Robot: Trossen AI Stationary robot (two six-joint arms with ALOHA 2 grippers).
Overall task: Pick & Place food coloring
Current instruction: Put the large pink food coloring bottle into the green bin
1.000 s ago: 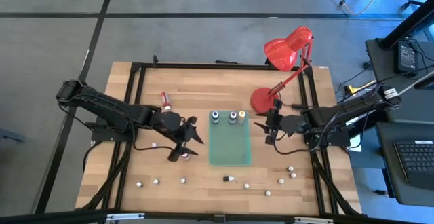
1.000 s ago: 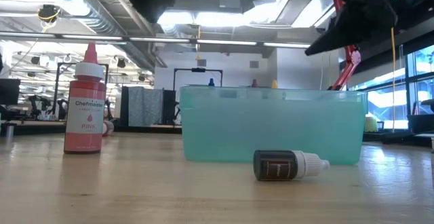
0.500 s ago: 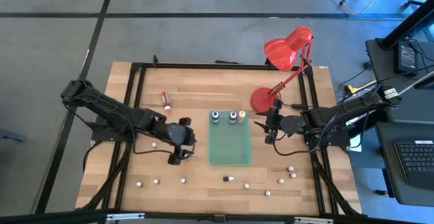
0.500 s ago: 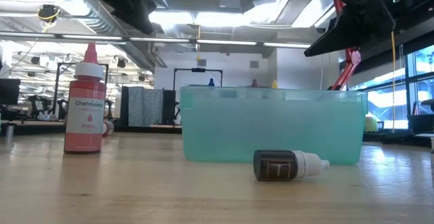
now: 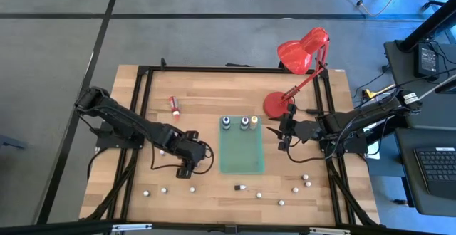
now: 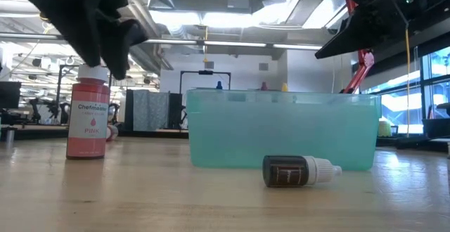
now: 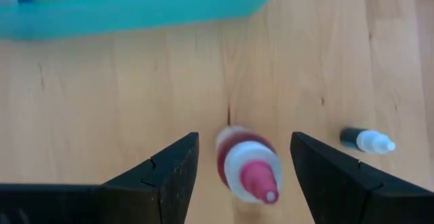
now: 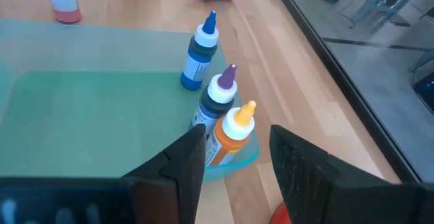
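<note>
upright pink bottle (image 6: 88,116), pink cap

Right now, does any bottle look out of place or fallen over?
Yes. A dark bottle lies on its side on the wood in front of the teal tray, and a red bottle lies flat far from it. Three bottles stand upright inside the tray.

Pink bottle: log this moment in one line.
left gripper: open, over upright pink bottle | right gripper: open, waiting beside green tray
</note>
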